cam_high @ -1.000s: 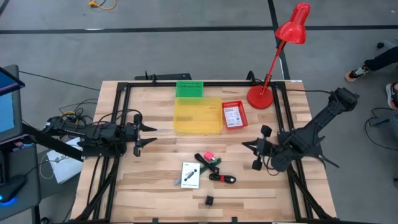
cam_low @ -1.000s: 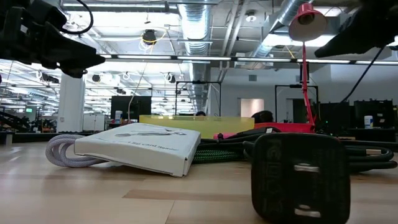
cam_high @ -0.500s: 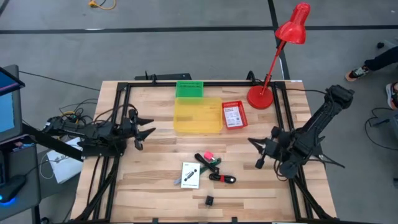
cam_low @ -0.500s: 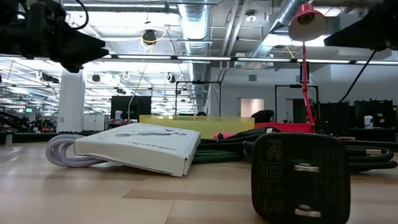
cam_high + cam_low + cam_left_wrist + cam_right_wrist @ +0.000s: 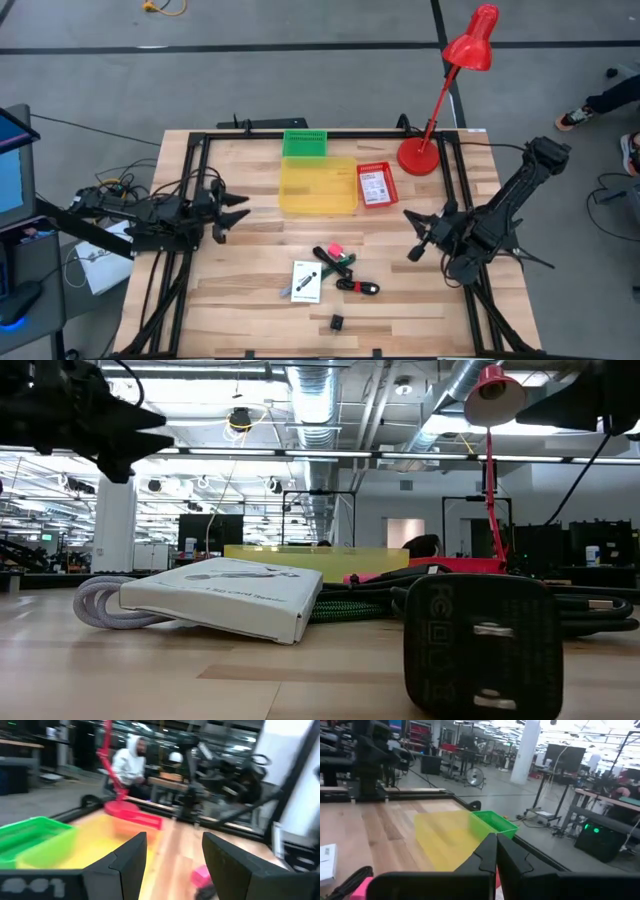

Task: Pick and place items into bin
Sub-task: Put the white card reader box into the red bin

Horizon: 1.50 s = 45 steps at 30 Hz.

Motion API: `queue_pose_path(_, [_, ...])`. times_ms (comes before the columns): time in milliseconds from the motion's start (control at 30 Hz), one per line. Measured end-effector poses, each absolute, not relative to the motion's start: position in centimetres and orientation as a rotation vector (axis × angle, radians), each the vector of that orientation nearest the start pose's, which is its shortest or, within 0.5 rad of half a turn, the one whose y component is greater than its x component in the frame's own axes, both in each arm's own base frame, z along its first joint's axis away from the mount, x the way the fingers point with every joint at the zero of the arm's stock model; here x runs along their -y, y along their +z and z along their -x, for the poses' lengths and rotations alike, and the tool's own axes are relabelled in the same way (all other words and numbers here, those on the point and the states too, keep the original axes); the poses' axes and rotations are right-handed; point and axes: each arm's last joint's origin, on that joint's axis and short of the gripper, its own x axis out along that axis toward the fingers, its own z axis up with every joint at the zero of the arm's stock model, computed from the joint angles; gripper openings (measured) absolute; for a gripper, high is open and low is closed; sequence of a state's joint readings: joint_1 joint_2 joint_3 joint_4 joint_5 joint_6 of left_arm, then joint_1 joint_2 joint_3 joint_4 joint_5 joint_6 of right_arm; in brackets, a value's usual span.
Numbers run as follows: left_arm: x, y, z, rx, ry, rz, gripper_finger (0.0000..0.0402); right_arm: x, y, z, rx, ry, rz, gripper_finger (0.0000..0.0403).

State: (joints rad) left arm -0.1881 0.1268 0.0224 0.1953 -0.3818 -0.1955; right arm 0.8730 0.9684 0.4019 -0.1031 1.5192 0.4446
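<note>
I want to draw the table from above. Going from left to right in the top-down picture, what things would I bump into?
Left claw → yellow bin → red bin → red lamp's base → right claw.

Three bins are sitting at the back of the table [image 5: 250, 260] — one green bin [image 5: 304, 143], one yellow bin [image 5: 317, 186] and one red bin [image 5: 377, 184]. One red lamp [image 5: 455, 85] is standing beside them. Toward the front, loose items are lying about: one white box [image 5: 306, 282], one pink piece [image 5: 334, 249], one green-and-black cable bundle [image 5: 342, 264], one black cable with a red tie and one black plug [image 5: 337, 322]. Two robot arms are hanging over the table — one on each side.
</note>
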Motion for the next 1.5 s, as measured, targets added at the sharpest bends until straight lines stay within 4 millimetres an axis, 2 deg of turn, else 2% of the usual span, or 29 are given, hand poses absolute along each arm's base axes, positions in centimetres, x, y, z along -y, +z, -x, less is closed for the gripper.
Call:
queue_pose_path(633, [3.3, 16.1, -12.7, -0.1, -0.019, 0.156, 0.0185, -10.7, 19.9, -12.9, -0.092, -0.654, 0.167, 0.0])
queue_pose_path(833, [3.8, 15.4, -13.4, -0.146, -0.021, 0.359, 0.0185, -10.9, 20.2, -13.0, -0.075, -0.654, 0.123, 0.0])
queue_pose_path(1100, [4.2, 13.8, -14.0, -0.289, -0.018, 0.631, 0.0185, -11.0, 20.3, -13.1, -0.075, -0.632, 0.092, 0.0])
queue_pose_path(1500, [4.7, 11.6, -14.7, -0.468, 0.007, 0.837, 0.0185, -11.2, 20.5, -13.3, -0.082, -0.589, 0.049, 0.0])
